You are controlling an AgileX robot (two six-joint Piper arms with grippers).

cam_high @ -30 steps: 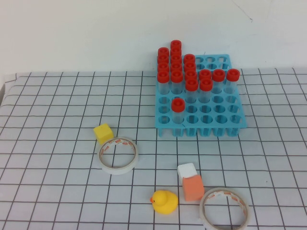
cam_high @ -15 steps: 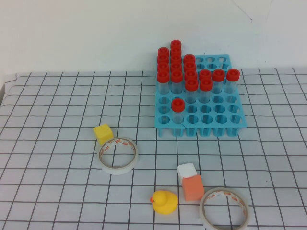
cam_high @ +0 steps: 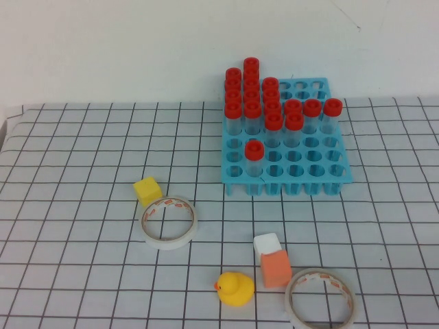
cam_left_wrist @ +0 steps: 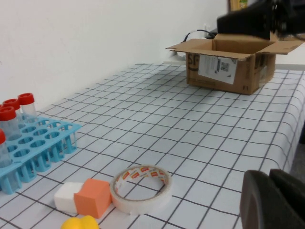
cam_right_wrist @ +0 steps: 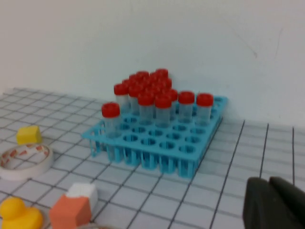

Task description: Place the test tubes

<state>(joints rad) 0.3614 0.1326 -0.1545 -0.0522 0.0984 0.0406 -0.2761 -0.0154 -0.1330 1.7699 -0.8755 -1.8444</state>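
Looking down on a gridded white table [cam_high: 82, 144], you see neither arm in the high view. The left gripper [cam_left_wrist: 272, 193] and the right gripper [cam_right_wrist: 272, 200] show as dark fingers at the edge of their own wrist views, each clenched on nothing and hanging low over the near part of the table. Taking the middle of the high view as the dial's centre, the blue rack [cam_high: 329, 175] sits at one o'clock, against the back wall. The test tubes [cam_high: 252, 96], red-capped, stand upright in its far rows, long axis vertical. A lone tube [cam_high: 254, 159] stands apart in a nearer row toward the rack's left side. No tube lies loose on the table (so any pick would have to be a straight lift out of the rack). The rack lies right of centre, so the right arm looks the nearer one, and its camera faces the rack at an angle. Between you and the rack lie a yellow block [cam_high: 147, 189] at eight o'clock, a tape ring [cam_high: 169, 222] just beside it, a rubber duck [cam_high: 235, 288] at six, a white block [cam_high: 267, 242] touching an orange block [cam_high: 276, 268] at five, and a second tape ring [cam_high: 321, 299] to the right of them. A cardboard box [cam_left_wrist: 228, 64] stands far off in the left wrist view.
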